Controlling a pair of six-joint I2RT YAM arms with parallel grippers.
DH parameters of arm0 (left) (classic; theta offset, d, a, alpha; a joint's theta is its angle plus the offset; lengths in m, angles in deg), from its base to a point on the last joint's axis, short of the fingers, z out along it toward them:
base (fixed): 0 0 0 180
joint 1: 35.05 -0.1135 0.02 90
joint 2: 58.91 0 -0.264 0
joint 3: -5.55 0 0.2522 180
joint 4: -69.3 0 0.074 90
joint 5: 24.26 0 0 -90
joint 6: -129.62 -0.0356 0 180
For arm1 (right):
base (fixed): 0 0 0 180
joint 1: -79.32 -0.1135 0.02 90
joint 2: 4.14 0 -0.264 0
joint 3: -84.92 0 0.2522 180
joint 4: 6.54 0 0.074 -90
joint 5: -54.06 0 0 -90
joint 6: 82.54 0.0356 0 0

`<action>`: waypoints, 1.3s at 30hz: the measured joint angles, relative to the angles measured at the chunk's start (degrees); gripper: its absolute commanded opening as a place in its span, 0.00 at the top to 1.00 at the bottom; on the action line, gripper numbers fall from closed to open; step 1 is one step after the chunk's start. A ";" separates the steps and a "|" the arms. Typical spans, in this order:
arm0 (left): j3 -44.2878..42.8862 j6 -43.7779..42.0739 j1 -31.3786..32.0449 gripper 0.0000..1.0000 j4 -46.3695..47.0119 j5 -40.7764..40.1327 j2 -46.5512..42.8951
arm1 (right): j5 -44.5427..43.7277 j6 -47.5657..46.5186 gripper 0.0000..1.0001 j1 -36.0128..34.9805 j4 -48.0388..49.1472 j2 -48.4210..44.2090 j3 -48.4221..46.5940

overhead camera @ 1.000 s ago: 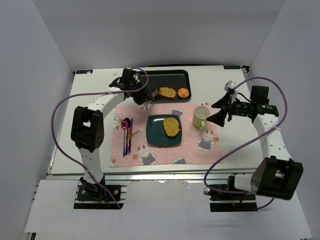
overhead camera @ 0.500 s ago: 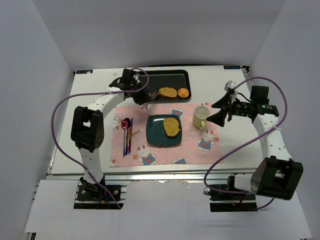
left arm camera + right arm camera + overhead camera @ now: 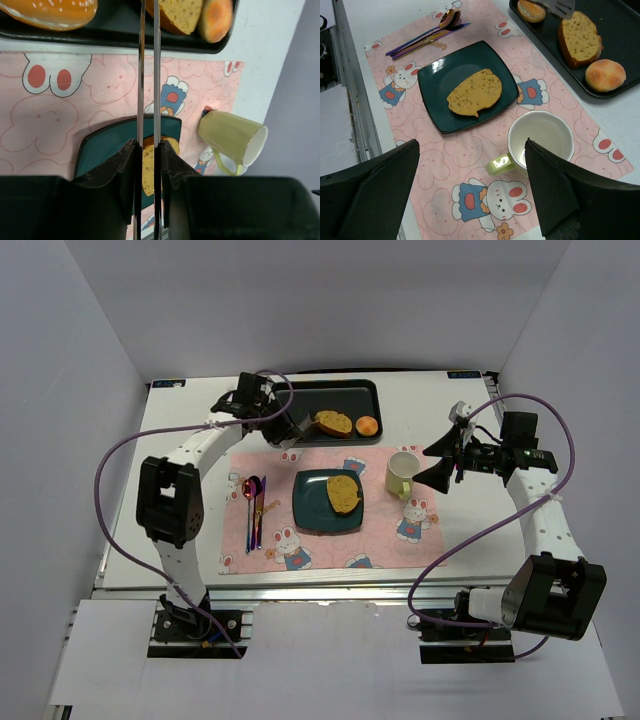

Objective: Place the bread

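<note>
Set-up at one moment, seen from the near edge of the table. A pink rabbit-print mat [image 3: 300,550] lies nearest, and at its middle stands a dark green square plate [image 3: 435,82]. One slice of bread [image 3: 475,92] lies flat on the plate, toward its right side. Cutlery [image 3: 254,506] lies on the mat to the left of the plate. A pale green mug [image 3: 540,140] stands upright just right of the plate, on the mat's right part.

The right gripper [image 3: 471,145] hangs to the right of the mug and above the table, its fingers spread wide and holding nothing.

Beyond the mat, a black tray [image 3: 340,392] rests along the far side of the table. The second slice [image 3: 580,37] lies in it, with a round bun [image 3: 605,75] to its right and another bun [image 3: 530,10] to its left.

The left gripper [image 3: 148,150] reaches over the tray's near left corner, its fingers pressed narrow onto a pair of thin metal tongs [image 3: 156,75]. The tongs' tips sit between the left bun and the tray slice. Whether they touch the slice cannot be told.
</note>
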 measured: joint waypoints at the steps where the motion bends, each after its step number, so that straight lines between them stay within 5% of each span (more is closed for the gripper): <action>1: 0.00 -0.09 -0.28 0.98 0.04 0.00 -0.79 | 0.00 0.00 0.11 0.00 0.02 0.00 0.00; 9: 2.25 -1.75 -1.38 1.00 0.55 1.09 -12.31 | 0.24 0.00 0.11 0.00 0.00 0.00 0.00; 23: 30.93 -0.52 -1.38 1.00 0.83 8.41 -41.00 | 0.42 0.00 0.11 0.00 -0.09 0.20 -0.02; 32: 39.65 -0.33 -1.38 1.00 -0.24 12.96 -47.30 | 0.42 -0.02 0.11 0.02 -0.28 0.85 -0.02; 39: 41.16 -1.84 -1.38 0.77 -2.38 13.38 -47.28 | 0.39 -0.02 0.10 0.04 -0.33 0.85 -0.02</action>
